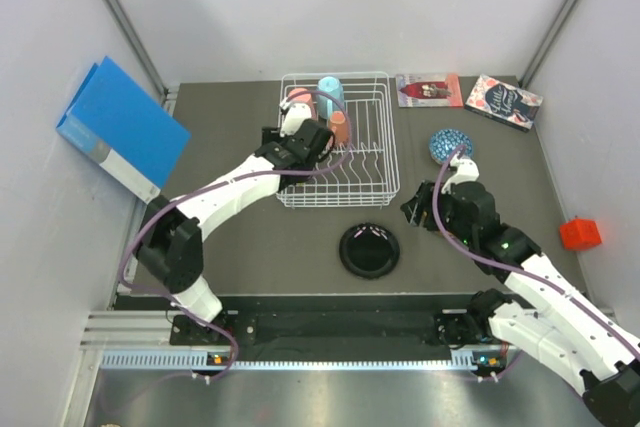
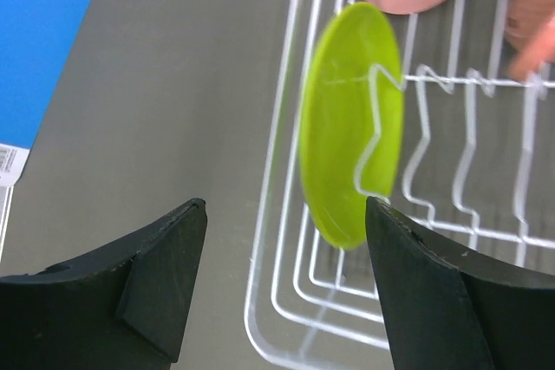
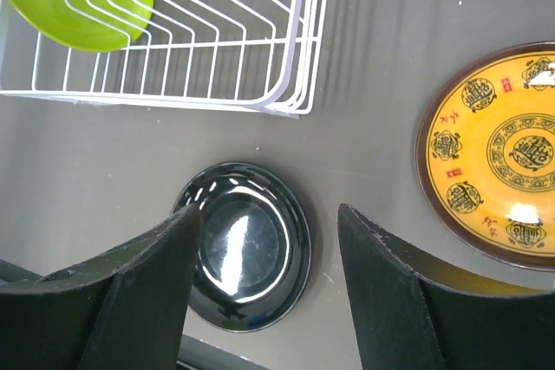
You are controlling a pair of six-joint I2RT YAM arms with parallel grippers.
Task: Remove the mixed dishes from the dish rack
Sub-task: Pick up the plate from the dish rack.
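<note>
On the wrist feed my left fingers (image 2: pixel 160 275) stand wide apart with nothing held between them. They hang over the left rim of the dish rack (image 2: pixel 451 82). The lime-green plate (image 2: pixel 347 145) stands on edge in the wire tines just ahead of them, nearer the right-hand finger; I cannot tell whether it touches. From the top camera the rack sits at the back of the table (image 1: pixel 250 237), and three pieces are in its back left part: the pink cup (image 1: pixel 297 99), the light blue mug (image 1: pixel 330 90) and the salmon cup (image 1: pixel 341 127). My right fingers (image 3: pixel 143 292) are also spread with nothing in their grip, hovering to the right of and behind the black plate (image 3: pixel 243 257). That plate lies flat on the table in front of the rack. The yellow patterned plate (image 3: pixel 499 153) lies flat to one side of the black one, apart from it and outside the rack. The blue patterned bowl (image 1: pixel 450 143) is on the table just right of the rack. The blue binder (image 1: pixel 120 127) leans at the left wall, two books (image 1: pixel 428 89) lie at the back right, and a small red object (image 1: pixel 580 234) sits at the right edge.
</note>
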